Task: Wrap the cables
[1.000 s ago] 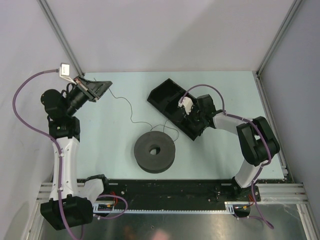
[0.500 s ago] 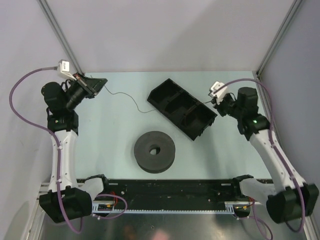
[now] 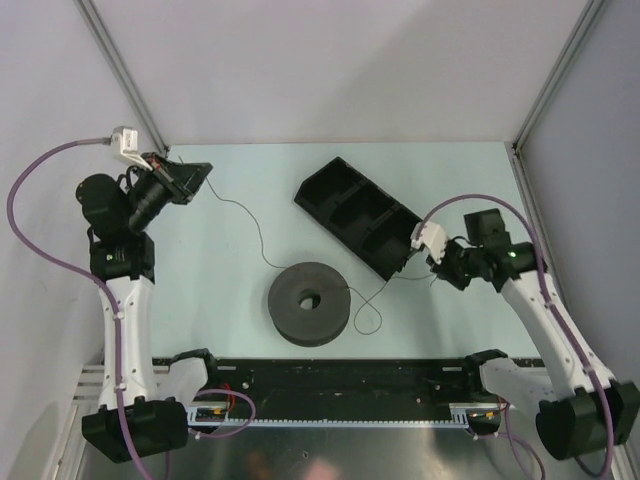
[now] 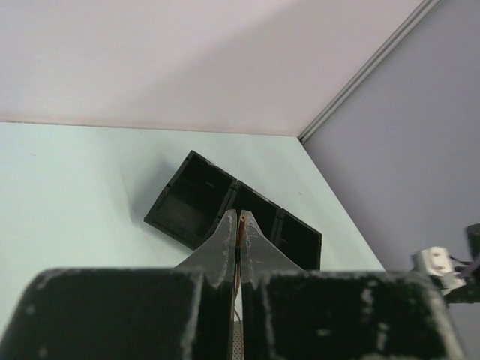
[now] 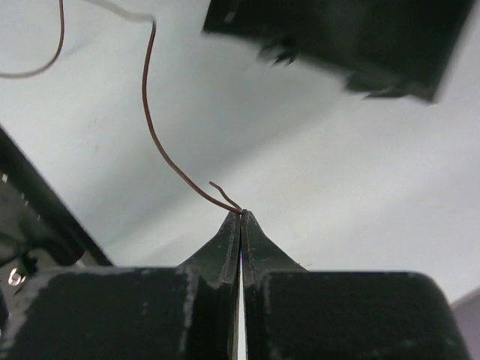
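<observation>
The cable [image 3: 259, 238] is a thin dark wire. It runs from my left gripper [image 3: 197, 176] at the far left, down past the dark grey spool [image 3: 309, 303], loops by the spool's right side, and reaches my right gripper [image 3: 436, 272]. In the left wrist view the left gripper [image 4: 241, 217] is shut on the wire's reddish end [image 4: 243, 229]. In the right wrist view the right gripper [image 5: 241, 214] is shut on the other end, and the cable [image 5: 150, 127] curves up and away from it. Both grippers are held above the table.
A black compartment tray [image 3: 345, 190] lies diagonally at the back centre, just left of the right gripper; it also shows in the left wrist view [image 4: 191, 202] and the right wrist view [image 5: 337, 30]. A black rail [image 3: 330, 375] runs along the near edge. Walls close in the table.
My right arm left the tray, swung out to the right, then came over to the tray's front right end holding the wire. The wire now stretches past the spool. The left gripper barely moved.
</observation>
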Robot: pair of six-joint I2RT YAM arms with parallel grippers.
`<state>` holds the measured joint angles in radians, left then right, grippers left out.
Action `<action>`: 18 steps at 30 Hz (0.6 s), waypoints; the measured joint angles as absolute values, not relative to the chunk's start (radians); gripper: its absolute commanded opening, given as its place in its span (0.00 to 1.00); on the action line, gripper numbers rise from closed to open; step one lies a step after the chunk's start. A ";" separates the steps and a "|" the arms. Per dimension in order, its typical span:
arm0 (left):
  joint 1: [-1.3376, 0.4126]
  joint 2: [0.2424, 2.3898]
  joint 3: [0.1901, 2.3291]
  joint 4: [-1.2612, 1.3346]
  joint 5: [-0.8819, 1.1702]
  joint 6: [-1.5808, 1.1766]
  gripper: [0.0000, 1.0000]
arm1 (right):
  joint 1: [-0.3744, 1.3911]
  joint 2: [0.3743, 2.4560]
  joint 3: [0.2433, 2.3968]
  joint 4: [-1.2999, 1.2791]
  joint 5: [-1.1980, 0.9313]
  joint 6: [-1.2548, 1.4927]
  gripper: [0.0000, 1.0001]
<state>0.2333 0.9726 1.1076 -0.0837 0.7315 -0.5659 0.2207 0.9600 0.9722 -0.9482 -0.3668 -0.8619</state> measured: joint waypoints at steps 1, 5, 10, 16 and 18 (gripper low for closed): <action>0.233 0.966 1.106 -0.088 0.730 -0.558 0.00 | 0.228 0.990 0.955 -0.960 -0.353 -0.866 0.00; 0.233 0.961 1.089 -0.096 0.727 -0.540 0.00 | 0.278 1.112 0.886 -0.973 -0.315 -0.865 0.00; 0.233 0.962 1.053 -0.123 0.726 -0.523 0.00 | 0.307 1.194 0.807 -0.912 -0.303 -0.865 0.02; 0.233 0.962 1.047 -0.130 0.727 -0.516 0.00 | 0.319 1.254 0.748 -0.809 -0.304 -0.853 0.19; 0.233 0.963 1.047 -0.130 0.727 -0.514 0.00 | 0.328 1.277 0.744 -0.780 -0.310 -0.843 0.29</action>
